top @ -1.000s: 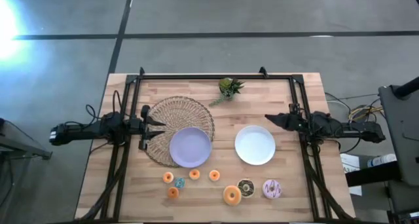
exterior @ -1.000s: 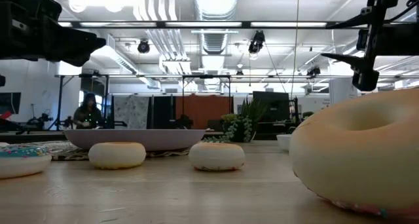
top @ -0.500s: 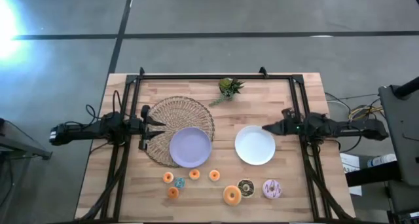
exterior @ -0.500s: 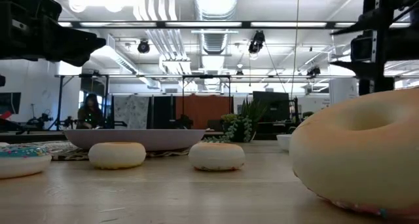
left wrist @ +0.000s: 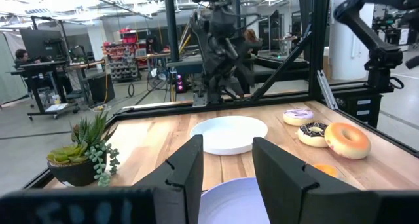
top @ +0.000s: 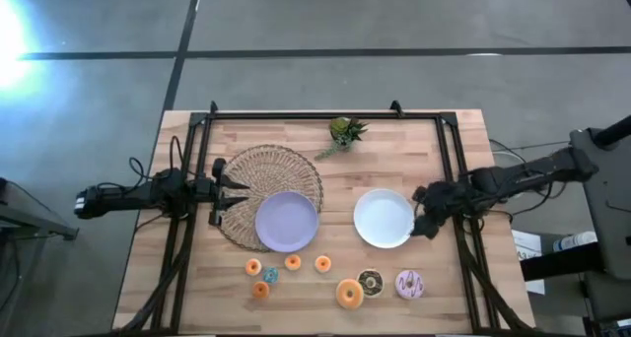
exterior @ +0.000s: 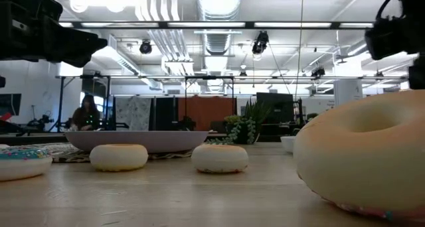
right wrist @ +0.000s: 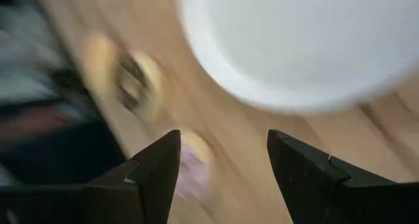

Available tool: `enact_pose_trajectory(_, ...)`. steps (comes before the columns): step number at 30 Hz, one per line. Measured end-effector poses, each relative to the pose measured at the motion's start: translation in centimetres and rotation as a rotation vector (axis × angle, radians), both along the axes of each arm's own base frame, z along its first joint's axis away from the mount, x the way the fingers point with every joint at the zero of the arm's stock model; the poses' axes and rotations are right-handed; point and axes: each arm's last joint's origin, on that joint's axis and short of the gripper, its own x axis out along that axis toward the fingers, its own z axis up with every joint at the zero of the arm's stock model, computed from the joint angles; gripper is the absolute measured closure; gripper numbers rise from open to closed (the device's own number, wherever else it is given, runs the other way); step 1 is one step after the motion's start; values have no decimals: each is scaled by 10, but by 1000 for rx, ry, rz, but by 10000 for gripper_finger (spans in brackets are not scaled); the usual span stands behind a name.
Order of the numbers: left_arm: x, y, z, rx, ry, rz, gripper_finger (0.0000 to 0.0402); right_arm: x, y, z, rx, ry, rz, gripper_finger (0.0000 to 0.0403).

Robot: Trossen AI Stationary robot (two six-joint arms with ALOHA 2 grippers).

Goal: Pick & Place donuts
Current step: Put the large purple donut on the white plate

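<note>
Donuts, small toy rings, lie flat in a loose row along the near edge of the pale wooden table (top: 197,278), their holes facing up. Toward the right end of that row sit the three larger ones: a plain orange ring donut (top: 349,294), a chocolate-brown ring donut (top: 372,283) touching it, and a purple-striped lilac ring donut (top: 409,284) just beside. Left of them lie the tiny ones: three small orange rings (top: 293,262) in a line, a fourth small orange ring (top: 260,290) closer to the edge, and a tiny teal ring (top: 270,275) between them. As rings, none has a long axis or points any one way.

Behind the donuts, toward the table's middle, stand a round lilac plate (top: 286,221), resting partly on a round woven straw mat (top: 281,174), and a round white plate (top: 384,218). A small green potted plant (top: 344,132) sits near the far edge.

The right claw (top: 422,224) hangs just off the white plate's right rim, its fingers apart in the right wrist view, which looks blurrily down past them at the plate and the larger donuts. The left claw (top: 229,192) waits over the woven mat at the lilac plate's left, fingers likewise spread. From table height, two pale rings and one big one fill the foreground.
</note>
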Motion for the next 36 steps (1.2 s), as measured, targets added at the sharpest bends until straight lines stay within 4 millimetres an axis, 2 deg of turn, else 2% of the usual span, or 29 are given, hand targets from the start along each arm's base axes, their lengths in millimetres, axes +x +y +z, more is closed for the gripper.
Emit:
enact_pose_trajectory(2, 0, 0, 0, 0, 0, 0, 294, 0, 6, 2, -42, 86, 77, 182)
enact_pose_trajectory(6, 0, 0, 0, 0, 0, 0, 294, 5, 22, 4, -74, 126, 200, 182)
enact_pose_trajectory(12, 0, 0, 0, 0, 0, 0, 294, 11, 38, -16, -104, 211, 295, 182)
enact_pose_trajectory(16, 0, 0, 0, 0, 0, 0, 294, 23, 54, -23, -54, 172, 329, 182)
enact_pose_trajectory(20, 0, 0, 0, 0, 0, 0, 294, 33, 73, -28, -127, 111, 408, 182)
enact_pose_trajectory(23, 0, 0, 0, 0, 0, 0, 294, 38, 85, -34, -164, 141, 482, 182)
enact_pose_trajectory(31, 0, 0, 0, 0, 0, 0, 294, 61, 115, -40, -229, 179, 525, 182)
enact_pose_trajectory(36, 0, 0, 0, 0, -1, 0, 294, 68, 127, -54, -265, 257, 530, 182)
